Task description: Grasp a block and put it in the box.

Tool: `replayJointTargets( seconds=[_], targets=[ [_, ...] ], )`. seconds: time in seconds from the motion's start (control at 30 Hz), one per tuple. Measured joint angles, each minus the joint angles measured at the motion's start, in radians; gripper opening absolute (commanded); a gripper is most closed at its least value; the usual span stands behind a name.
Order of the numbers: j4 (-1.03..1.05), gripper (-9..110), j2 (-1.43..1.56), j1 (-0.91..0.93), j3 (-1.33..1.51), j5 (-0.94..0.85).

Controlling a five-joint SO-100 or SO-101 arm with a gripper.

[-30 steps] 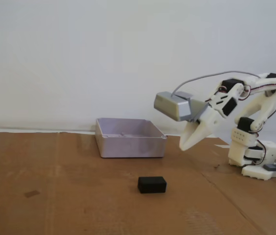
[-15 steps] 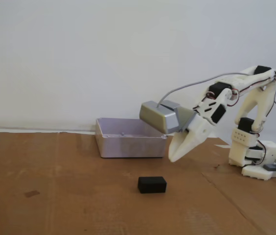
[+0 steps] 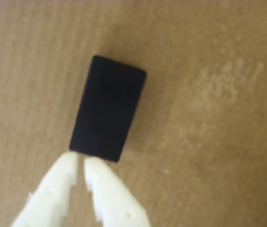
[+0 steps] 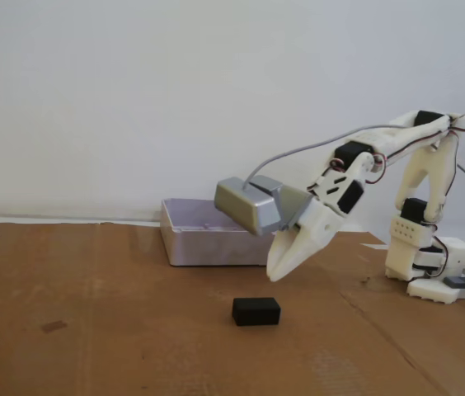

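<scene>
As it lies flat on cardboard (image 4: 133, 330), the block (image 3: 107, 115) — long axis tilted — points toward the claw (image 3: 80, 163).

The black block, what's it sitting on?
The black block lies flat on brown cardboard. What lies beneath the cardboard is hidden. The gripper hangs above it, not touching.

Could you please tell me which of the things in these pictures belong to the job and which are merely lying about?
Part of the job:
- black block, lying on the cardboard, not yet grasped
- box, behind it by the wall
- pincer, hanging above the block, its fingertips nearly together and empty

Just lying about:
- cardboard sheet covering the table
- small dark mark on the cardboard, at the left in the fixed view
</scene>
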Motion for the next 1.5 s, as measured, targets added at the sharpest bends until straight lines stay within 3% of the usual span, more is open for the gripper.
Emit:
replayJointTargets(
  seconds=[0.9, 1.1, 1.5],
  targets=[
    [0.0, 0, -0.138, -0.002, -0.101, 0.0],
    [0.0, 14, -0.138, -0.002, -0.101, 0.0],
    [0.0, 32, -0.138, -0.002, -0.101, 0.0]
  ],
)
